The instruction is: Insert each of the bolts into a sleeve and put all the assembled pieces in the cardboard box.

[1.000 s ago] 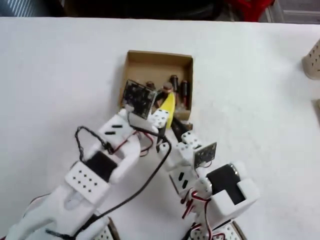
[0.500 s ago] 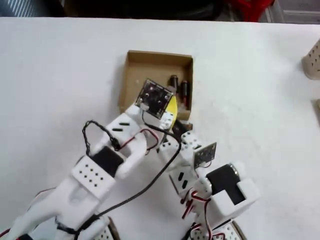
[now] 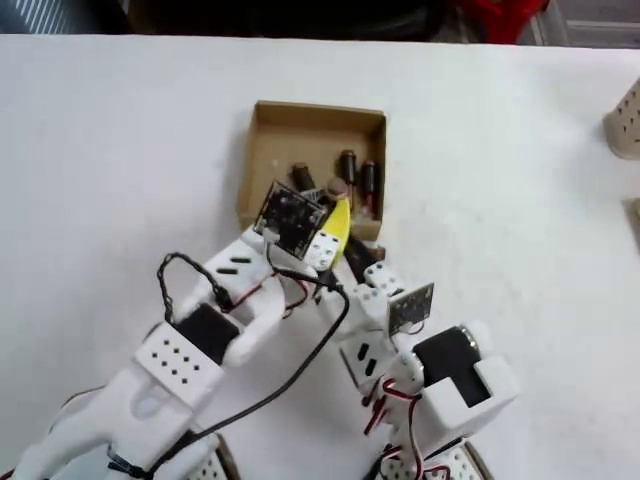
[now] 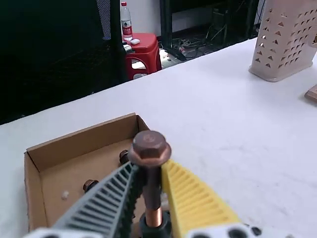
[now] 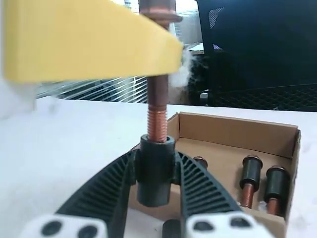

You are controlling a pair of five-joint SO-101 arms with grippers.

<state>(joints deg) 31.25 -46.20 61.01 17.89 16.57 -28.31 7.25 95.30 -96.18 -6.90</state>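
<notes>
**A:** Where's the bolt?

**B:** Upright in the left gripper, whose fingers are clenched on its shank. Its threaded end sits in the sleeve. The right gripper grasps the sleeve just beside the near wall of the box.

**A:** Room around it?

**B:** The table lies open to the left of the box and beyond it. Three assembled pieces lie inside, two by the right wall. A pale basket stands at the table's right edge, well apart.

**A:** Any writing?

**B:** A bottle behind the table has a label, too small to read.
</notes>
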